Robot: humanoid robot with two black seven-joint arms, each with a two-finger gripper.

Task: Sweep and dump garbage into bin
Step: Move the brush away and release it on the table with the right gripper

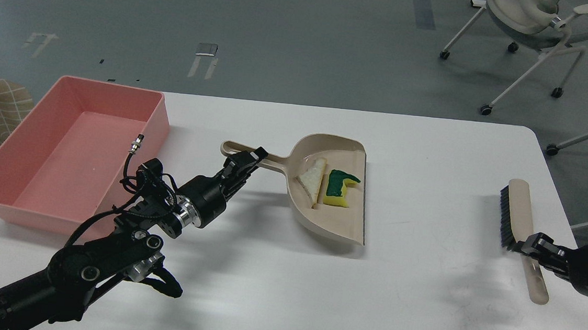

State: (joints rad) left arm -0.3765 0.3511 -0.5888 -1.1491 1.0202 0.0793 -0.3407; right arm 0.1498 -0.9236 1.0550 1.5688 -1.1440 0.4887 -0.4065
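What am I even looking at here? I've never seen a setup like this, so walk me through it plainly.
This is a single picture taken from a robot's own head, looking down at a white table. The two black arms are the robot's. Its left gripper is closed on the handle of a beige dustpan. In the pan lie a triangular bread slice and a yellow sponge with a green top. Its right gripper holds the handle of a beige brush with black bristles. A pink tub, the bin, sits empty at the table's left end. Beyond the table stands an office chair.
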